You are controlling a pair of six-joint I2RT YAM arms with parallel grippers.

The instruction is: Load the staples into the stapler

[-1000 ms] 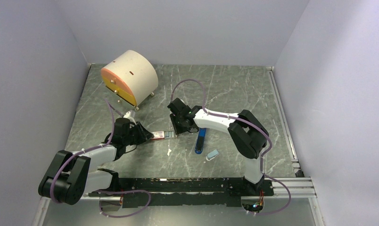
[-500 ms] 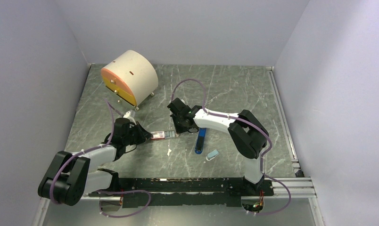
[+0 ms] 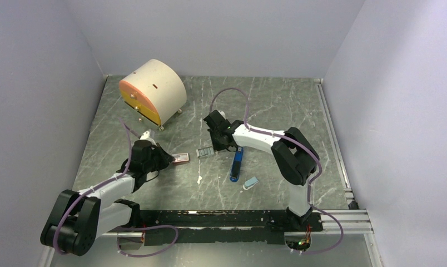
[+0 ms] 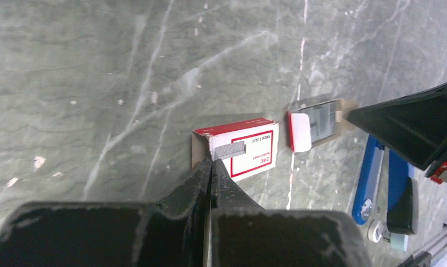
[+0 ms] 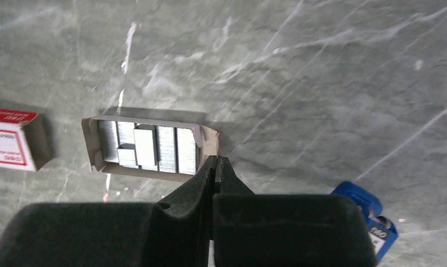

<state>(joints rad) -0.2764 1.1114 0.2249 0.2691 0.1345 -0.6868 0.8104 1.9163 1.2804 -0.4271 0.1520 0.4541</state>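
Silvery-grey staples (image 5: 149,147): in open cardboard tray (image 5: 89,139), clear of the red-and-white box (image 4: 249,153) at its 9 o'clock. Blue stapler (image 3: 237,164): at tray's 4 o'clock, apparently unloaded. Grips: left gripper (image 4: 211,167) pinched together on box edge, right gripper (image 5: 215,167) on tray flap. Outstanding: lift strip, open stapler, insert.

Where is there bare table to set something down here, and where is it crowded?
Bare: far right of the table, between the drum, right arm and side rail. Crowded: the centre, where box, staples in their tray and stapler lie close.
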